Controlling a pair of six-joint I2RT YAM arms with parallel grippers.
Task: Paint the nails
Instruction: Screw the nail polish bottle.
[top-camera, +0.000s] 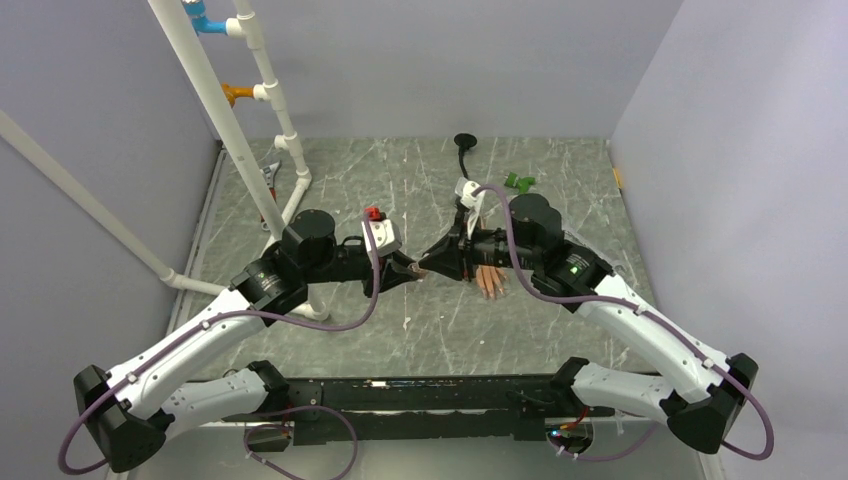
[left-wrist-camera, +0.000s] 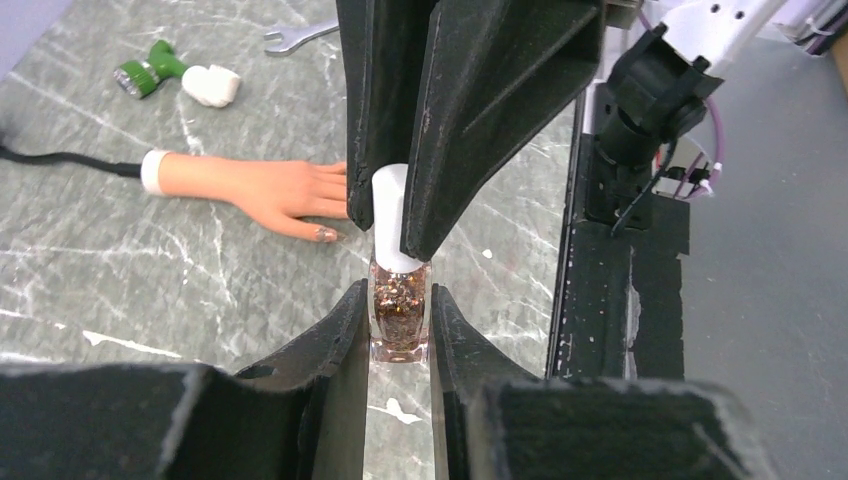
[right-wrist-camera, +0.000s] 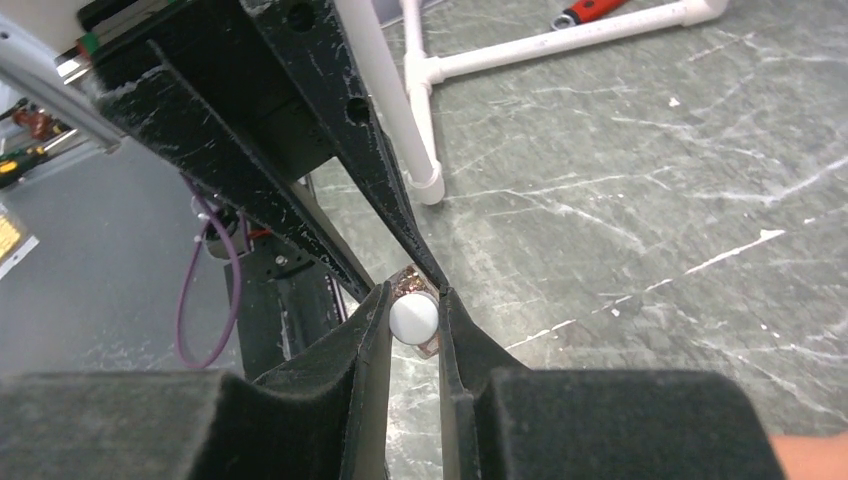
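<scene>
Two tools (left-wrist-camera: 400, 298) (right-wrist-camera: 414, 305), one bottle (left-wrist-camera: 400, 335) (white-capped), one mannequin hand (left-wrist-camera: 265, 188).

Pale lavender walls (top-camera: 450, 60) on three sides, grey-green marbled tabletop (top-camera: 400, 190) — white-veined, white pipe frame (top-camera: 225, 110) at left

1. The right pincer (right-wrist-camera: 413, 294) clamps a white cap (right-wrist-camera: 413, 318) between its dark fingers.
2. The left pincer (right-wrist-camera: 402, 281) reaches in from the upper left, with its tips at the glittery bottle (right-wrist-camera: 426, 346) under that cap.
3. A white pipe frame (right-wrist-camera: 415, 120) stands on the grey surface (right-wrist-camera: 640, 200), and a red-handled tool (right-wrist-camera: 590, 12) lies near it.
</scene>
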